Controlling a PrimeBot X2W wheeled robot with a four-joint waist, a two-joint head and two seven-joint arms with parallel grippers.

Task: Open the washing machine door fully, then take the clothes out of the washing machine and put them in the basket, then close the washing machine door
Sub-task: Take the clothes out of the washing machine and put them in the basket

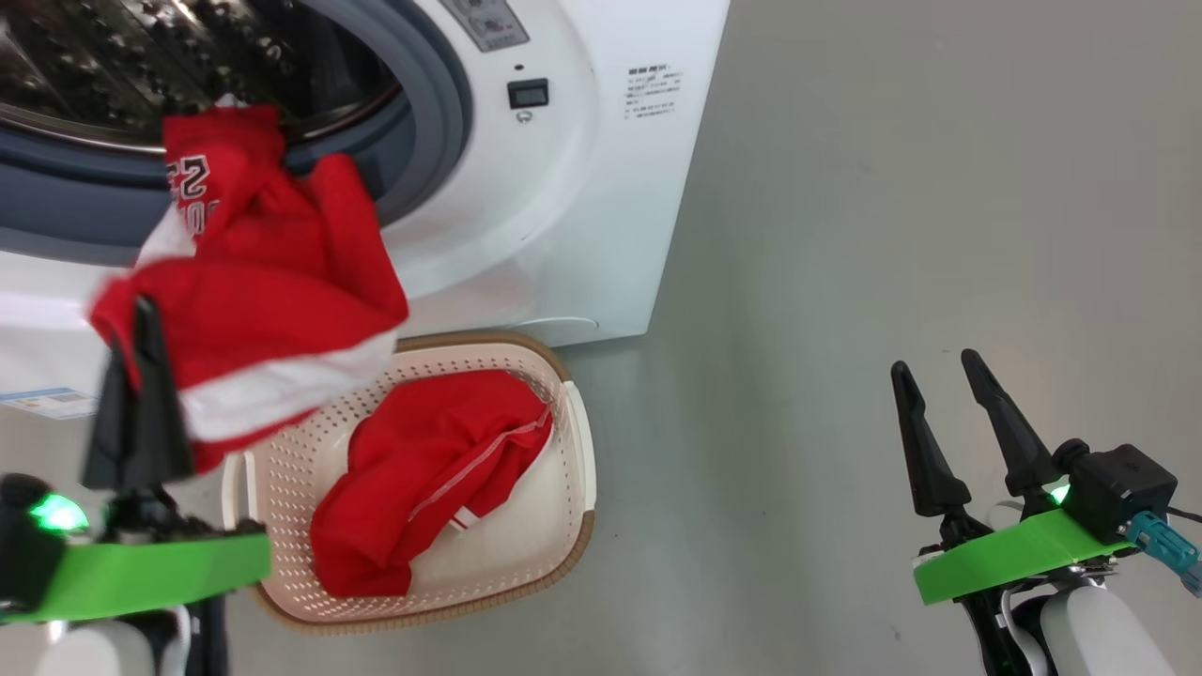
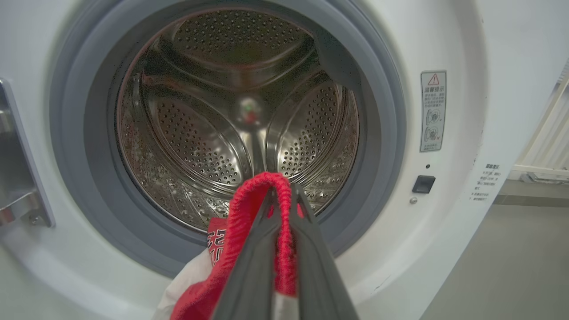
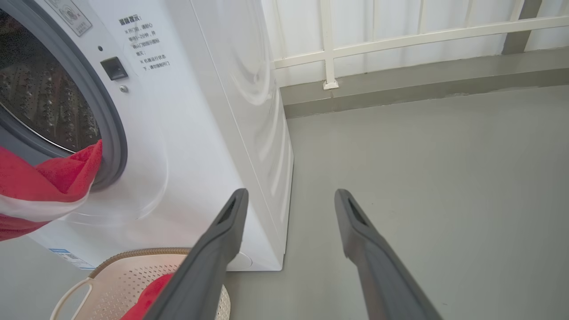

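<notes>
washing machine: a big white front-loading washing machine (image 1: 582, 188) fills 10 to 12 o'clock of the head view; its round opening is uncovered, ringed by a grey rubber ring (image 2: 378, 133) around a perforated steel drum (image 2: 200, 133).
left gripper: the left gripper (image 1: 142, 310) is at 9 o'clock in the head view, its two long dark fingers pinched narrow on a fold of cloth; in its own wrist view (image 2: 282, 193) a red loop bulges over the tips.
held garment: a bright red jersey (image 1: 272, 282) with white trim and white lettering hangs from the left gripper at 10 o'clock, above the basket's 11 o'clock corner; its upper end overlaps the opening's lip at 6 o'clock, and I cannot tell whether it touches.
basket: a cream-white perforated plastic basket (image 1: 526, 554) with a brown woven-look rim sits on the floor at 8 o'clock, just in front of the washing machine.
second garment: a crumpled red garment (image 1: 423, 479) with a thin white stripe lies inside the basket.
right gripper: the right gripper (image 1: 936, 364) is at 4 o'clock, fingers spread wide and bare, pointing to 12 o'clock, well apart from the basket; its wrist view (image 3: 291, 195) looks past the machine's side.
floor: smooth grey floor (image 1: 892, 188) lies from 1 to 5 o'clock.
</notes>
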